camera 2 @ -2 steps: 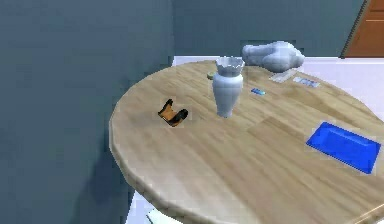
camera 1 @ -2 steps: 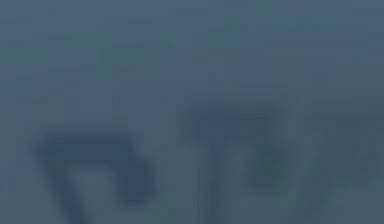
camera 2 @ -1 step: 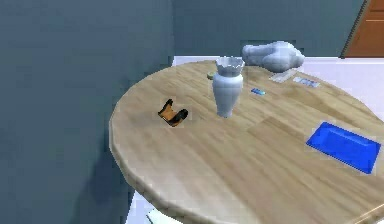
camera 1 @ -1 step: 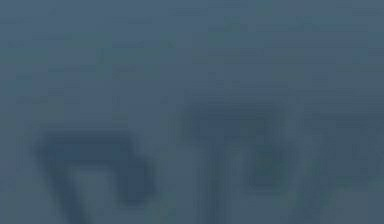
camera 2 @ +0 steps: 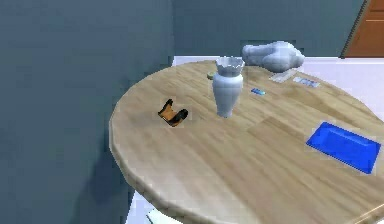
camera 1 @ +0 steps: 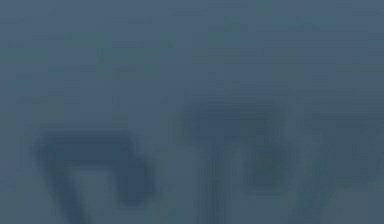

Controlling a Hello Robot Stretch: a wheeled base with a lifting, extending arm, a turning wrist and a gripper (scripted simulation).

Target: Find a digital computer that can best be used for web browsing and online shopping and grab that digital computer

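Note:
In the arm side view a round wooden table (camera 2: 200, 160) takes up most of the picture. A flat blue rectangular slab (camera 2: 343, 146) lies on it near the right edge; its shape is thin and closed, and I cannot tell whether it is a computer. Two small flat pale items (camera 2: 259, 92) (camera 2: 306, 82) lie farther back on the tabletop.
A pale grey vase (camera 2: 228, 87) stands upright near the table's middle. A small orange and black object (camera 2: 174, 113) lies to its left. A grey lumpy object (camera 2: 272, 56) rests at the far edge. A blue-grey wall (camera 1: 190, 60) stands close ahead, and again on the arm side view's left (camera 2: 60, 80).

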